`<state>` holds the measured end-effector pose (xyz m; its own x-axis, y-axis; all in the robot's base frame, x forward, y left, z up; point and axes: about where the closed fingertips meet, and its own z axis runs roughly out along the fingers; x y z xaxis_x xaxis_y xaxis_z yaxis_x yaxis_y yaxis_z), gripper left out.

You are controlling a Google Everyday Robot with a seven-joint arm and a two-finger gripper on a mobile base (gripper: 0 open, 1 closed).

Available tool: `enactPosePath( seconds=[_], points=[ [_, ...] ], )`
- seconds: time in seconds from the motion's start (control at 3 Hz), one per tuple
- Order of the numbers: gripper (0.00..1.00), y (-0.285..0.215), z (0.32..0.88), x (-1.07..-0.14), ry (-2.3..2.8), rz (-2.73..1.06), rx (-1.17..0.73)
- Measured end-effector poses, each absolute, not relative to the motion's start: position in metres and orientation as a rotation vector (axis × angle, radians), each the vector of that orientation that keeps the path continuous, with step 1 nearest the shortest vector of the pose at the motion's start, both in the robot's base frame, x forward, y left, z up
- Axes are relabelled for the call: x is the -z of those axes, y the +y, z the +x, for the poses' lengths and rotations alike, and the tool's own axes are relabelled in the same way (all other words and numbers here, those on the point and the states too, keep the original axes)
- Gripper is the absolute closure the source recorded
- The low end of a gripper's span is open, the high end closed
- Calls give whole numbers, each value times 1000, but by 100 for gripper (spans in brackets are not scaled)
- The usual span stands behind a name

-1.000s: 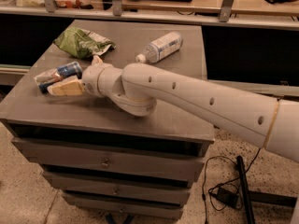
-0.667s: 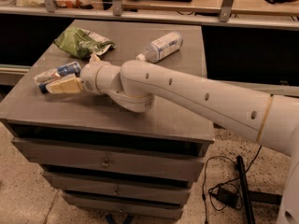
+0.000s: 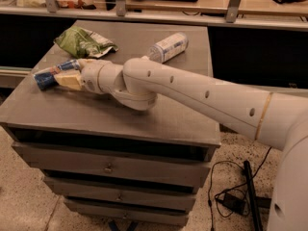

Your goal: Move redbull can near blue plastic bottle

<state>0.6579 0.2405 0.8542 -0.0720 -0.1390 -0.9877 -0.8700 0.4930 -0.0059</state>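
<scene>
The redbull can point(image 3: 50, 73), blue and silver, lies on its side near the left edge of the grey cabinet top point(image 3: 159, 121). My gripper point(image 3: 67, 73) is at the can, with its tan fingers point(image 3: 70, 82) on either side of the can's right part, closing on it. The blue plastic bottle point(image 3: 167, 47), clear with a pale label, lies on its side at the back middle of the top, well to the right of the can. My white arm reaches in from the right across the top.
A crumpled green foil snack bag point(image 3: 84, 41) lies at the back left, just behind the can. A shelf with rails runs behind the cabinet. Drawers sit below the top. A black cable and adapter point(image 3: 231, 201) lie on the floor at right.
The gripper and the can have shifted slightly left and back. The bottle and the green bag have not moved.
</scene>
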Motion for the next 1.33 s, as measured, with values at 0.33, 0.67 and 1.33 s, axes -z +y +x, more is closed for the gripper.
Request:
enactPosePath(
  seconds=[0.33,0.67,1.33],
  points=[
    [63,242,659,-854,1544,-911,-774],
    [85,240,658,-854,1549,-911,-768],
    [83,220,655,-858,1589,-872,-707]
  ],
)
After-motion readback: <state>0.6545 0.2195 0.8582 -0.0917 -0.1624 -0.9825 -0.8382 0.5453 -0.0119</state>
